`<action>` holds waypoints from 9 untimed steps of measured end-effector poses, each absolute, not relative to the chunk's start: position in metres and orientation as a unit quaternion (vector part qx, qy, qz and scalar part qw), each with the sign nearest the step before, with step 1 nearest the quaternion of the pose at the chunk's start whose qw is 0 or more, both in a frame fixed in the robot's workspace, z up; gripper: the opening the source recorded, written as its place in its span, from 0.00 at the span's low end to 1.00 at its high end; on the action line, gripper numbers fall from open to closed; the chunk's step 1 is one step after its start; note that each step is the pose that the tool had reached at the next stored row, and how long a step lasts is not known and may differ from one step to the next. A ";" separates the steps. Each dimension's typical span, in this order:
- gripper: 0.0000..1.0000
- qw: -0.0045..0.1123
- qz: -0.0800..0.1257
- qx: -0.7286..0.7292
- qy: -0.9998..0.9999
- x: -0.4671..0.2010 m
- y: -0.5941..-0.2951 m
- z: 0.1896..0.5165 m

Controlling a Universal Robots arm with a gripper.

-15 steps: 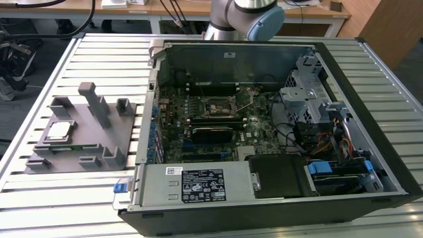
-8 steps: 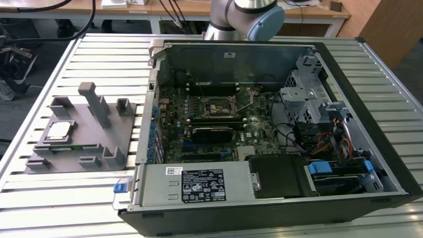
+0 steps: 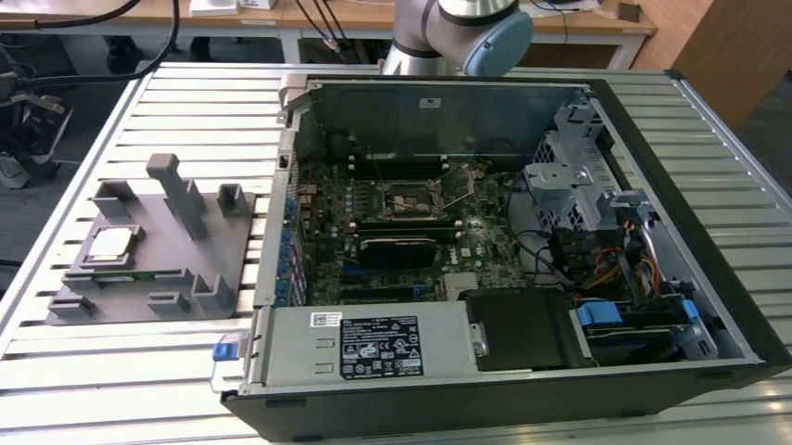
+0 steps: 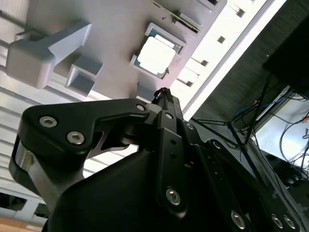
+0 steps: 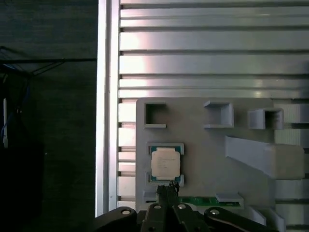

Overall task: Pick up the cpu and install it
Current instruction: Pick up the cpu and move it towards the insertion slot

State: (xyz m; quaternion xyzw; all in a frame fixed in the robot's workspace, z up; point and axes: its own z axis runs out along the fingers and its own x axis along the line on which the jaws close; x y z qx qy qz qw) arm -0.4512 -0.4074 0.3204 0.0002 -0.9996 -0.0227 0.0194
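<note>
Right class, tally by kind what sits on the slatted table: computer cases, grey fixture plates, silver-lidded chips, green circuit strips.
Computer case: 1
Grey fixture plate: 1
cpu: 1
Green circuit strip: 1
Total: 4

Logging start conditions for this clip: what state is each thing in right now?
cpu: lid up, seated in the grey fixture, not held.
gripper: shut, empty, clear of the cpu.
computer case: on its side, side panel off, motherboard exposed.

On the exterior view's left, beside the case (image 3: 495, 413), the fixture (image 3: 155, 250) bears the cpu (image 3: 109, 244).
</note>
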 end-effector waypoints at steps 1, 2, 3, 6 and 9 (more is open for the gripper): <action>0.11 0.020 -0.023 0.009 -1.000 -0.451 -0.407 0.319; 0.11 0.020 -0.023 0.015 -0.999 -0.451 -0.407 0.317; 0.11 0.020 -0.022 0.016 -0.999 -0.451 -0.407 0.315; 0.17 0.019 -0.022 0.017 -0.999 -0.451 -0.407 0.310; 0.29 0.019 -0.022 0.017 -0.999 -0.451 -0.407 0.305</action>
